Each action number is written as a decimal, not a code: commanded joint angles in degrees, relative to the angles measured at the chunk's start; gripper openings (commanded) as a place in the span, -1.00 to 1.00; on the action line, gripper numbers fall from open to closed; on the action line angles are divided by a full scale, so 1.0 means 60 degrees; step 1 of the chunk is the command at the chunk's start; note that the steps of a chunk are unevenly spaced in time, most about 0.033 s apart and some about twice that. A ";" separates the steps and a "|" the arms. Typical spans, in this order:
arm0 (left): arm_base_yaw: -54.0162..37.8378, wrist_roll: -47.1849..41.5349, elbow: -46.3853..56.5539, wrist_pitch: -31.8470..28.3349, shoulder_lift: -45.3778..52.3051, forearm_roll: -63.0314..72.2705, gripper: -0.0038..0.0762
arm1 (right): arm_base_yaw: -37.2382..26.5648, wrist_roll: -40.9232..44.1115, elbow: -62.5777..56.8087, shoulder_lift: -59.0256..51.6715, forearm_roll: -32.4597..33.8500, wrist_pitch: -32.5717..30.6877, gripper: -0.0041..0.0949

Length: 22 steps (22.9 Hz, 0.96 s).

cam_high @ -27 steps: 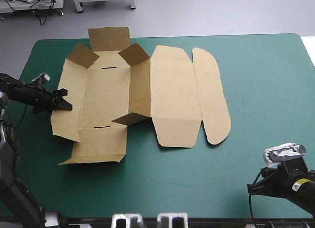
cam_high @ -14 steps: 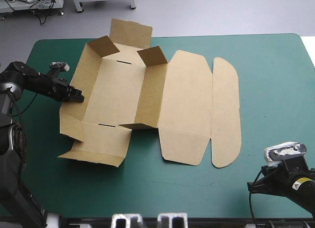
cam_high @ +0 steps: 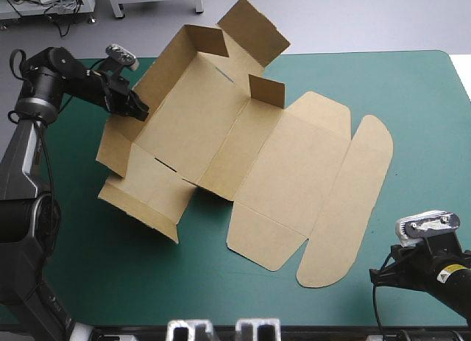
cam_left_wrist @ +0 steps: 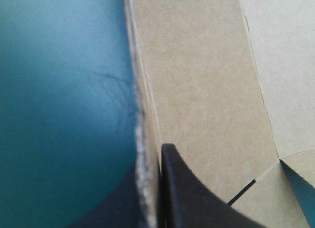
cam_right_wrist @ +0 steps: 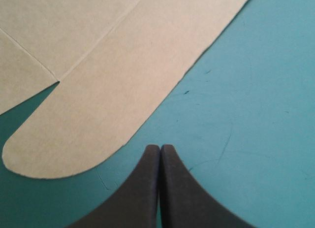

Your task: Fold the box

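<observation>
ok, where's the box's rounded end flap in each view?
High view: rounded flap flat at the box's right end.
Left wrist view: absent; just the wall the left tool pinches and other panels.
Right wrist view: flap just ahead of the shut right tool.
Shared landmark: the flap's crease, in high and right wrist views.

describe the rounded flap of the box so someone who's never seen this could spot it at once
On the teal-green table lies the brown box, a cut sheet spread across the middle. Go to its outermost panel on the side nearest the shut right gripper: the rounded flap, a long strip lying flat. Only its ends are full curves; the other panels end in straight edges.
</observation>
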<state>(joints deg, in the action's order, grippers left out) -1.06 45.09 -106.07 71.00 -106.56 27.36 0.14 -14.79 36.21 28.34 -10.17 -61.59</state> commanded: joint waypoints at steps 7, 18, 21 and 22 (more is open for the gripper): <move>0.2366 0.1680 -0.1856 0.0462 0.0725 -0.2670 -0.89 | 0.0006 0.0033 0.0261 0.0115 -0.0930 0.1290 -0.96; 0.3569 0.2685 -0.2001 -0.0534 0.0747 -0.1929 -0.93 | 0.0006 0.0391 0.1090 0.0736 -0.0137 0.3234 -0.96; 0.4607 0.3218 -0.2001 -0.1583 0.0747 -0.2978 -0.93 | 0.0006 0.0471 0.1563 0.1558 -0.0210 0.3371 -0.96; 0.4816 0.3256 -0.2001 -0.1687 0.0747 -0.3182 -0.93 | 0.0006 0.0479 0.1668 0.1728 -0.0210 0.3414 -0.96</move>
<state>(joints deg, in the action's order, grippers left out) 24.51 63.55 -116.26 66.75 -105.62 10.10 0.14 -12.21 42.70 35.94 -11.39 -45.66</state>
